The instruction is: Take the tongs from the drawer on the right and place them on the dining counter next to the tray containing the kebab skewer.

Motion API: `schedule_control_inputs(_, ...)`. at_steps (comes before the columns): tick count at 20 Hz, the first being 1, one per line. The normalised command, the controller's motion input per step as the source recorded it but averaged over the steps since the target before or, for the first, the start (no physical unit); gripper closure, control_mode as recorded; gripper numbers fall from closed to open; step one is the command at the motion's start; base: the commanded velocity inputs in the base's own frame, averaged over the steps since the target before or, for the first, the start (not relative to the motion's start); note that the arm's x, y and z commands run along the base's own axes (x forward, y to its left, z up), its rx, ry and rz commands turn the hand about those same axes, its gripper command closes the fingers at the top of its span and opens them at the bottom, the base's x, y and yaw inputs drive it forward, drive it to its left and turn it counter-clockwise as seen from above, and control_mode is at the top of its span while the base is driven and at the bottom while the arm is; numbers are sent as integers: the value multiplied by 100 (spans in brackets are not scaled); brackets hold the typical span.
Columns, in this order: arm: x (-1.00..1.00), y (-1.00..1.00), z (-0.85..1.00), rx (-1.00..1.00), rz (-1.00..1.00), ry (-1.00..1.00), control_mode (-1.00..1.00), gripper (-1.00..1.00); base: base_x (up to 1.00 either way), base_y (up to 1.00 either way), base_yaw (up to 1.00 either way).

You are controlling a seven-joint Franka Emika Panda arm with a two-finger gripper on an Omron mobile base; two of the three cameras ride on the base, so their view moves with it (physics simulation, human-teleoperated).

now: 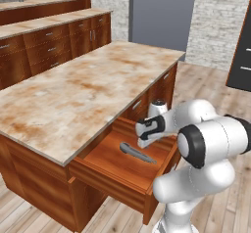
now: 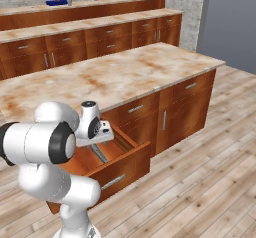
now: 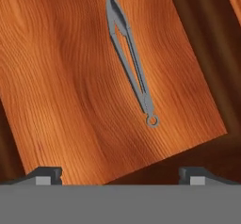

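Drawer [image 1: 110,166] of reddish-brown wood, wide and shallow, stands pulled out from the island cabinet, and the robot's hand [image 1: 147,138] hangs above its open box, pointing down into it. Seen from the left base view, the slim dark grey metal tongs [image 1: 137,153] lie flat on the drawer floor just below and slightly left of the hand, apart from it. In the right base view the drawer [image 2: 120,169] shows its flat front with a short silver bar handle [image 2: 113,182], and the hand [image 2: 100,132] sits over the box, with a thin grey length of the tongs [image 2: 100,153] showing beneath it. In the hand view the two dark fingertips [image 3: 44,175] stand far apart at the bottom corners, so the hand is spread wide and holds nothing. Ahead of them the tongs [image 3: 129,60] lie alone on the bare wooden floor [image 3: 56,77], slanted, their small ring end nearest the fingertips and their two arms running away from the hand. Beige-and-rust marbled stone covers the island bench [image 1: 73,95] above the drawer.
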Motion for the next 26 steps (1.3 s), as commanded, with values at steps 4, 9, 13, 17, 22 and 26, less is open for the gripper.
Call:
schedule_control_inputs(4, 10, 13, -32, 0, 0, -4, -100, -100, 0, 0, 0)
schedule_control_inputs(9, 15, 14, -25, 0, 0, -6, -100, -100, 0, 0, 0)
schedule_control_inputs(13, 20, 1, -11, 0, 0, -2, -100, -100, 0, 0, 0)
schedule_control_inputs(17, 21, 0, -18, 0, 0, 0, -100, -100, 0, 0, 0)
schedule_control_inputs(22, 25, 0, -14, 0, 0, 0, -100, -100, 0, 0, 0)
schedule_control_inputs(26, 21, 0, -6, 0, 0, 2, -100, -100, 0, 0, 0)
